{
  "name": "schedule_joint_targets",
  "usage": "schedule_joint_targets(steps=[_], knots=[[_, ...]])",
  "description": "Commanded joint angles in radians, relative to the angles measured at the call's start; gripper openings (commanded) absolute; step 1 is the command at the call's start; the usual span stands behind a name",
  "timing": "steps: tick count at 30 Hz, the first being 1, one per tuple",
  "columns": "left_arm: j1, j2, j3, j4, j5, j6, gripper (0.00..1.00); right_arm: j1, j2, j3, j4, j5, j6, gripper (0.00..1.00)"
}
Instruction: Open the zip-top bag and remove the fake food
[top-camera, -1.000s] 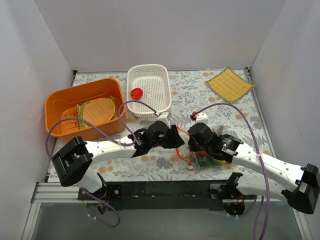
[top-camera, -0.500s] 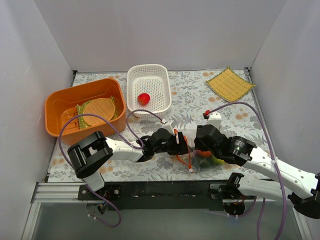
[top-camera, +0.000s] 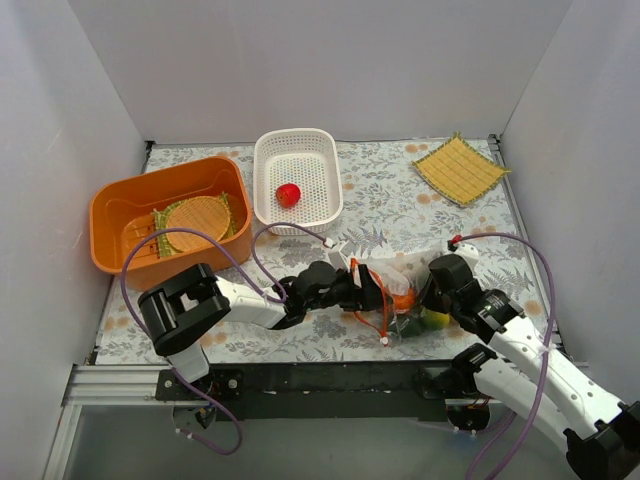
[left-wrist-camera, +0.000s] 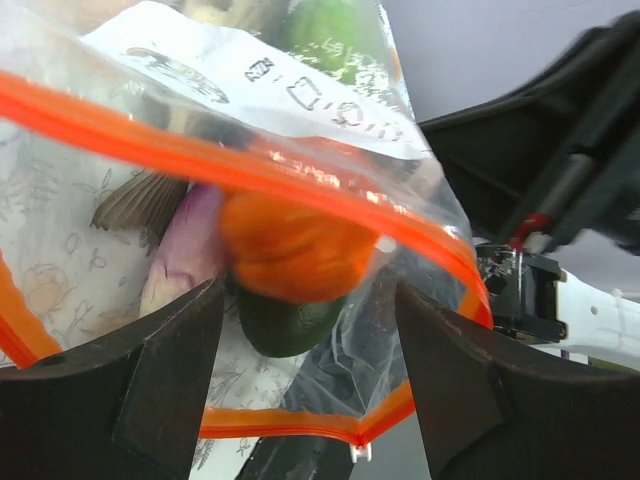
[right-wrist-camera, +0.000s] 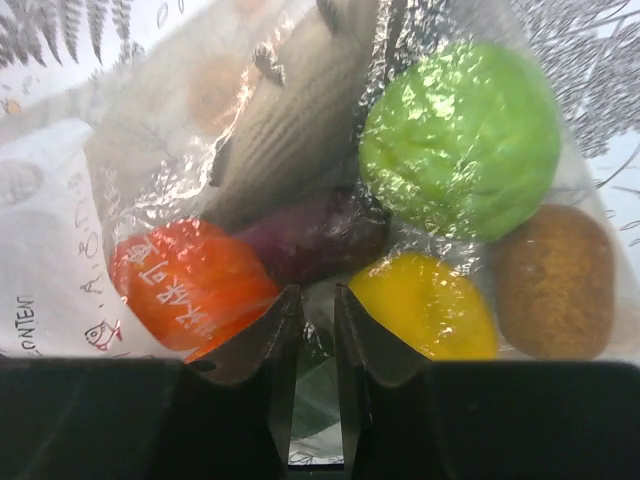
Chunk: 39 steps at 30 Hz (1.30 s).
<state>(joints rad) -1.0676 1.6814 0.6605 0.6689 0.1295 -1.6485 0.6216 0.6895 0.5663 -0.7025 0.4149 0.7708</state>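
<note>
While your right hand (right-wrist-camera: 310, 296) pinches the limp, slick zip-top bag (right-wrist-camera: 120, 180), seize its zipper strip (left-wrist-camera: 150, 135) with the open left hand (left-wrist-camera: 308, 300).

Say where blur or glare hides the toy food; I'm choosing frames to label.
Top external: evenly lit and sharp, though the clear crinkly zip-top bag is small in frame. Left wrist: too close, so the orange plastic toy looks soft. Right wrist: crisp, but glare speckles the plastic over the light-green round toy.
</note>
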Motion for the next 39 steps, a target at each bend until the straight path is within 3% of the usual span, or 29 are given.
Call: schedule_joint_targets(steps=[1,12,14,22,26,39], knots=[[-0.008,0.011,0.027,0.032,0.022,0.032,0.69,-0.028,0.021,-0.062,0.155,-0.163,-0.024,0.27],[-0.017,0.054,0.131,-0.21,-0.077,0.121,0.74,-0.029,0.119,-0.068,0.304,-0.304,-0.091,0.2],[-0.017,0.066,0.142,-0.226,-0.1,0.127,0.81,-0.029,0.158,-0.057,0.305,-0.327,-0.105,0.2],[-0.018,0.067,0.22,-0.382,-0.307,0.206,0.8,-0.029,0.111,0.02,0.199,-0.162,-0.14,0.22],[-0.02,0.08,0.235,-0.4,-0.341,0.233,0.81,-0.029,0.128,0.066,0.202,-0.143,-0.162,0.27],[-0.018,0.149,0.317,-0.376,-0.413,0.34,0.85,-0.086,0.418,0.129,0.418,-0.183,-0.24,0.27]])
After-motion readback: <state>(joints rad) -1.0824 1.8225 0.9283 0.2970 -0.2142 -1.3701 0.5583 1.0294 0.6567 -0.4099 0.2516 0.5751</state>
